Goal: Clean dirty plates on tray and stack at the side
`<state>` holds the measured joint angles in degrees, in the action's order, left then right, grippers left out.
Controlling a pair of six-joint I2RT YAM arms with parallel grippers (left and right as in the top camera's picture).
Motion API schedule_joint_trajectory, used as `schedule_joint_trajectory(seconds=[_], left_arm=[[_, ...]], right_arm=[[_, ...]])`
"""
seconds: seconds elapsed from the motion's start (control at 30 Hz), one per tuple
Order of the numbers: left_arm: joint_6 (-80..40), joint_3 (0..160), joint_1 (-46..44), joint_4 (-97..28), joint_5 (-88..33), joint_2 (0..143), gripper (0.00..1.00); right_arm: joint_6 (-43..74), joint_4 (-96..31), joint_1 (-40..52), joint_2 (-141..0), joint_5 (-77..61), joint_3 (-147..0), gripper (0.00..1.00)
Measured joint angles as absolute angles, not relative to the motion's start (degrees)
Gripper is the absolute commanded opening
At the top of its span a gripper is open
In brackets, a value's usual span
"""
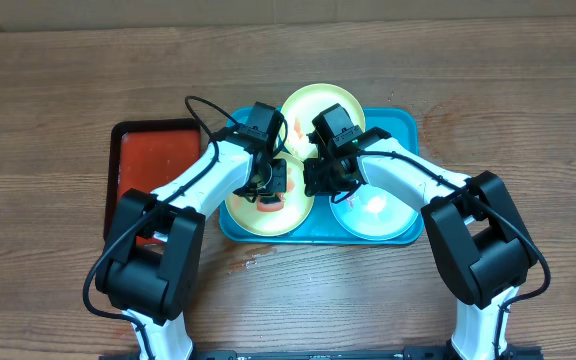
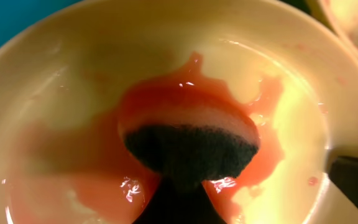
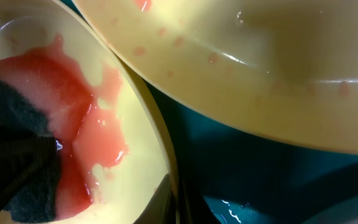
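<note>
Three plates lie on the light-blue tray (image 1: 400,122). A yellow-green one (image 1: 323,105) is at the back, a second yellow-green one (image 1: 243,212) at the front left, and a pale mint one (image 1: 378,215) at the front right. My left gripper (image 1: 268,188) is shut on a dark-faced sponge (image 2: 188,146). It presses the sponge into a red puddle in the front-left plate (image 2: 73,74). My right gripper (image 1: 318,180) is shut on that plate's right rim (image 3: 160,155); one finger (image 3: 163,199) lies inside the rim. The sponge (image 3: 23,112) also shows in the right wrist view.
A smaller red tray with a black rim (image 1: 153,160) sits on the wooden table (image 1: 58,100) just left of the blue tray. The back plate (image 3: 260,81) overhangs the tray floor (image 3: 260,180) close to my right gripper. Both arms crowd the tray's middle.
</note>
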<state>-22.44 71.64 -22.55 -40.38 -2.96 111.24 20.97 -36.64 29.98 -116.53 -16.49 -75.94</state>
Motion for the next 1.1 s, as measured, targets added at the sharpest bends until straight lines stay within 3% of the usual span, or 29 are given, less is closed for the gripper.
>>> schedule_joint_trajectory(seconds=[0.33, 0.73, 0.93, 1.1], left_arm=[[-24.47, 76.55, -21.17, -52.56, 13.34, 112.18, 0.04], [-22.09, 77.14, -23.73, -41.25, -8.84, 112.33, 0.04], [-22.13, 74.24, -24.99, -40.62, -7.35, 112.42, 0.04], [-22.76, 73.89, -25.43, -43.64, 0.71, 112.18, 0.04]], right_arm=[[20.99, -36.47, 30.00, -116.53, -16.69, -75.94, 0.04], [21.02, -36.42, 30.00, -116.53, -16.73, -75.94, 0.04], [20.95, -36.62, 30.00, -116.53, -16.78, -75.94, 0.04], [20.95, -36.51, 30.17, -116.64, -17.17, -75.94, 0.04]])
